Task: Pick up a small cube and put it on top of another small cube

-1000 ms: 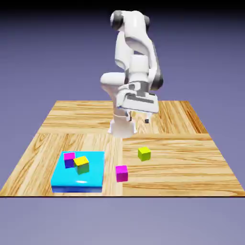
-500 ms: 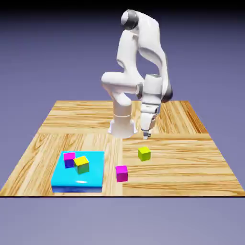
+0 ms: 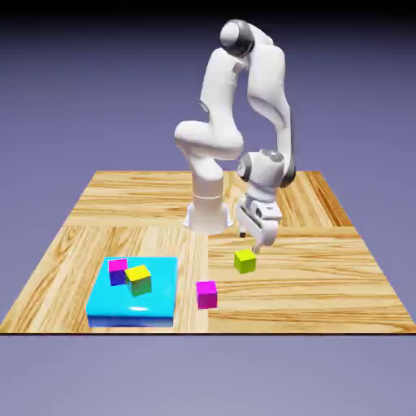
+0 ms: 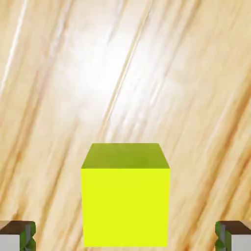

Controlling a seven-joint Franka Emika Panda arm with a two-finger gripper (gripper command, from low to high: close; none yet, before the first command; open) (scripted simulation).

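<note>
Tool (image 3: 249,241) lower now; lime cube (image 4: 125,206) between its open fingertips (image 4: 28,235).

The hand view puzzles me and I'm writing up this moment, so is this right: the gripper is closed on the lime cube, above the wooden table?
Not quite: the gripper isn't closed on the lime cube. The hand view shows its fingers open wide, with a gap on either side of the cube. It is above the wooden table.
</note>
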